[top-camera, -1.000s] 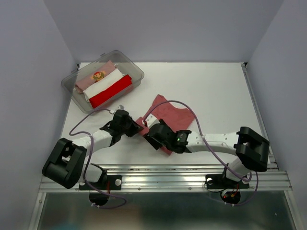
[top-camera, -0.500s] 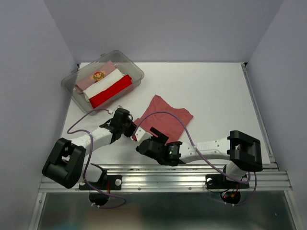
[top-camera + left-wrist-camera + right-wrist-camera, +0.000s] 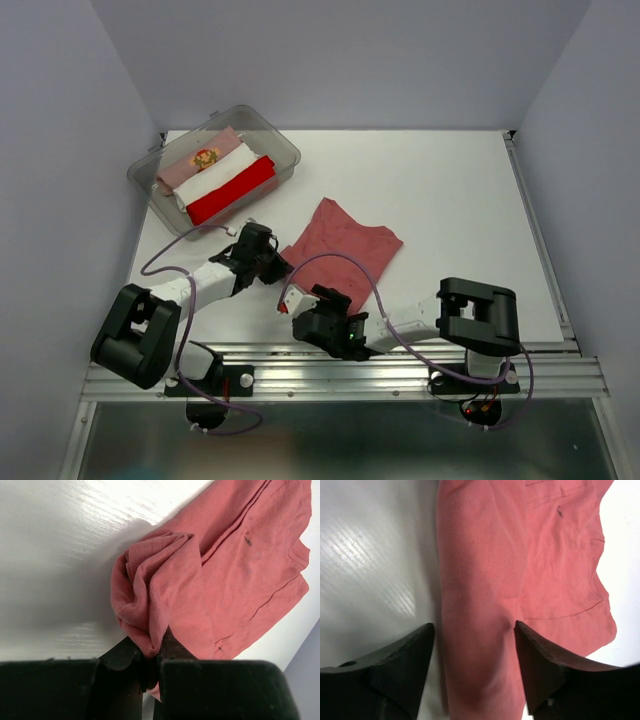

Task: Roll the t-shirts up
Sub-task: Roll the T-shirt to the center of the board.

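The dusty brick-red t-shirt [image 3: 345, 238] lies spread on the white table, its left near corner bunched up. My left gripper [image 3: 274, 262] is at that corner. In the left wrist view it [image 3: 159, 652] is shut on a bunched fold of the red t-shirt [image 3: 165, 580]. My right gripper [image 3: 305, 302] is at the shirt's near edge. In the right wrist view it [image 3: 474, 630] is open, and its fingers [image 3: 540, 660] straddle a rolled ridge of the red t-shirt [image 3: 475, 580] without closing on it.
A clear plastic bin [image 3: 285, 150] at the back left holds a pale pink bundle [image 3: 200, 158] with a print, a white bundle [image 3: 215, 175] and a bright red bundle [image 3: 235, 190]. Purple cables loop over both arms. A metal rail [image 3: 340, 362] runs along the near edge.
My right arm has drawn back toward the near edge and its gripper has moved slightly the same way. More of the red shirt is uncovered. My left gripper has stayed at the corner.
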You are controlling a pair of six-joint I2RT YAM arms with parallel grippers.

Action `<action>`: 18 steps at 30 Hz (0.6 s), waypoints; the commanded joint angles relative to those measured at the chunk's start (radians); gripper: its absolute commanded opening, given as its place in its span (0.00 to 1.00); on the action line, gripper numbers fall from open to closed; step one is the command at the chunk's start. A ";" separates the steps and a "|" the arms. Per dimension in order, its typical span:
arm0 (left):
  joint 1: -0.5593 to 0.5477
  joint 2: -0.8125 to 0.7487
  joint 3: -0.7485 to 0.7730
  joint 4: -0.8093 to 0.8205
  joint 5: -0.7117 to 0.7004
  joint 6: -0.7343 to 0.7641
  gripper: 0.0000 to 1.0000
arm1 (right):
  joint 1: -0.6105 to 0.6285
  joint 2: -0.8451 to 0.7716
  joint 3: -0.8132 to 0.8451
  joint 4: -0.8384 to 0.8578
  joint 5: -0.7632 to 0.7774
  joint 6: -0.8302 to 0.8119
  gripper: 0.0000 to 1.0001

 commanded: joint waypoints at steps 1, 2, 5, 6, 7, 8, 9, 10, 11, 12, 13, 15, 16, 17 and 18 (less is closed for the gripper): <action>-0.002 -0.009 0.037 -0.022 -0.010 0.020 0.00 | 0.008 0.045 -0.056 0.206 0.127 -0.055 0.63; -0.004 -0.007 0.037 -0.023 -0.010 0.020 0.00 | 0.008 0.051 -0.057 0.221 0.141 -0.063 0.61; -0.004 -0.001 0.041 -0.023 -0.005 0.026 0.00 | 0.008 0.060 -0.068 0.276 0.176 -0.063 0.53; -0.002 -0.003 0.044 -0.023 -0.005 0.027 0.00 | 0.008 0.060 -0.068 0.278 0.176 -0.060 0.50; -0.004 0.000 0.044 -0.023 -0.007 0.029 0.00 | 0.008 0.062 -0.068 0.280 0.181 -0.058 0.47; -0.002 0.000 0.046 -0.025 -0.005 0.030 0.00 | 0.008 0.063 -0.066 0.280 0.179 -0.049 0.35; -0.002 -0.001 0.047 -0.025 -0.005 0.034 0.00 | 0.008 0.060 -0.066 0.280 0.181 -0.046 0.30; -0.002 -0.003 0.049 -0.025 -0.004 0.035 0.00 | 0.008 0.057 -0.066 0.280 0.176 -0.040 0.16; -0.004 -0.004 0.049 -0.025 -0.004 0.040 0.00 | 0.008 0.053 -0.068 0.280 0.173 -0.034 0.10; -0.002 -0.013 0.050 -0.023 -0.004 0.047 0.00 | 0.008 0.047 -0.073 0.280 0.161 -0.018 0.04; -0.002 -0.018 0.052 -0.023 -0.005 0.052 0.00 | 0.008 0.027 -0.076 0.278 0.149 -0.014 0.01; -0.004 -0.027 0.061 -0.026 0.001 0.072 0.01 | -0.002 0.004 -0.082 0.266 0.094 0.012 0.01; -0.002 -0.030 0.066 -0.027 0.001 0.080 0.04 | -0.020 -0.012 -0.079 0.248 0.063 0.029 0.01; -0.002 -0.035 0.070 -0.027 -0.001 0.086 0.12 | -0.041 -0.045 -0.077 0.229 0.034 0.044 0.01; -0.002 -0.039 0.075 -0.058 -0.004 0.092 0.16 | -0.054 -0.064 -0.077 0.206 0.005 0.061 0.01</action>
